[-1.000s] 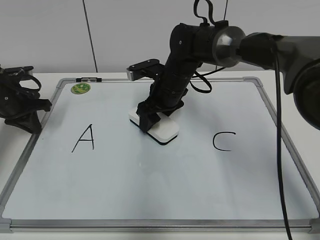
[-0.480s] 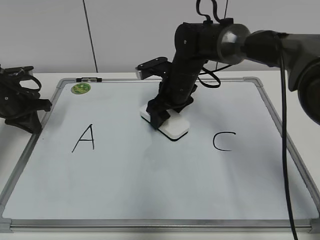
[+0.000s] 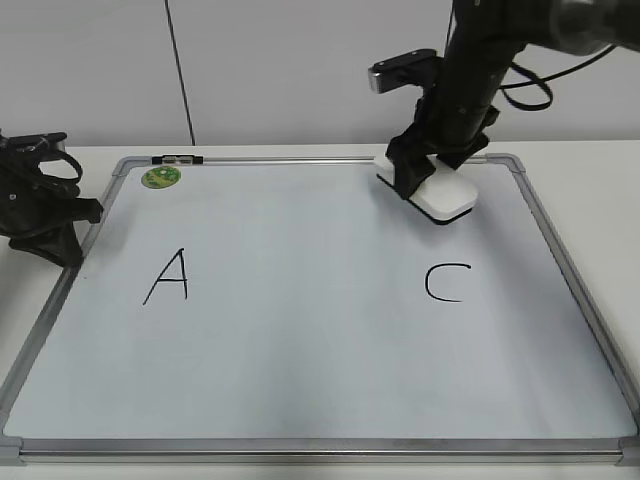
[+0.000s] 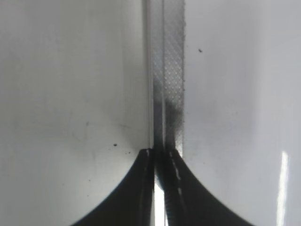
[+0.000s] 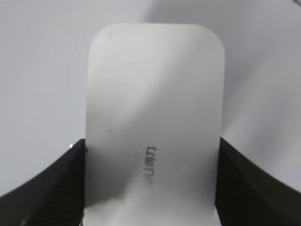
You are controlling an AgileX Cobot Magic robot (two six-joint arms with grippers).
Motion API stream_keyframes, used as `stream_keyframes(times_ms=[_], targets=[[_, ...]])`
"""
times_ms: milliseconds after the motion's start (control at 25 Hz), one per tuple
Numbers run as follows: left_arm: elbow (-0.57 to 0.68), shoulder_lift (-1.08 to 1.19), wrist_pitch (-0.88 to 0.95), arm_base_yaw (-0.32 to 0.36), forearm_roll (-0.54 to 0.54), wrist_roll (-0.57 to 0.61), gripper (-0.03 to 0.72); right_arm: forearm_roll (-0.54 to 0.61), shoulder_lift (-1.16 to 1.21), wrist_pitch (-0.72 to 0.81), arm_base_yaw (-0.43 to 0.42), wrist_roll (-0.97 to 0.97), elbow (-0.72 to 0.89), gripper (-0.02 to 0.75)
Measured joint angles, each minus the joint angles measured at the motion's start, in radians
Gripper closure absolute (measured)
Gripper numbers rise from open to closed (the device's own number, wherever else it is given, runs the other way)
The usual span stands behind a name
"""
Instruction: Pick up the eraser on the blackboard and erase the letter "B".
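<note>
My right gripper is shut on the white eraser, holding it by its long sides over the far right corner of the blackboard. In the right wrist view the eraser fills the space between the gripper's black fingers, grey lettering up. I cannot tell whether it touches the board. No letter "B" shows; the board between the black "A" and "C" is blank. My left gripper rests at the board's left edge, shut and empty, over the grey frame.
A small round green magnet sits at the board's far left corner. A small dark clip lies on the far frame beside it. The right arm and its cables rise behind the board's far right.
My right gripper has carried the eraser from the board's middle, between A and C, up to the far right corner. The left arm has not moved.
</note>
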Motion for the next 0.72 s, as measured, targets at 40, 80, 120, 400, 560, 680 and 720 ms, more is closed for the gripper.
stream_keyframes(times_ms=[40, 80, 120, 400, 560, 680, 720], targets=[[0.000, 0.000, 0.000, 0.000, 0.000, 0.000, 0.644, 0.000, -0.011, 0.011, -0.014, 0.008, 0.000, 0.204], [0.000, 0.000, 0.000, 0.000, 0.000, 0.000, 0.644, 0.000, -0.021, 0.026, -0.030, 0.022, 0.000, 0.204], [0.000, 0.000, 0.000, 0.000, 0.000, 0.000, 0.644, 0.000, -0.035, 0.042, -0.047, 0.034, 0.000, 0.204], [0.000, 0.000, 0.000, 0.000, 0.000, 0.000, 0.644, -0.002, -0.159, 0.060, -0.155, 0.079, 0.128, 0.204], [0.000, 0.000, 0.000, 0.000, 0.000, 0.000, 0.644, -0.006, -0.275, -0.049, -0.204, 0.126, 0.342, 0.204], [0.000, 0.000, 0.000, 0.000, 0.000, 0.000, 0.644, -0.007, -0.364, -0.174, -0.220, 0.173, 0.522, 0.204], [0.000, 0.000, 0.000, 0.000, 0.000, 0.000, 0.644, -0.007, -0.385, -0.209, -0.223, 0.183, 0.572, 0.204]])
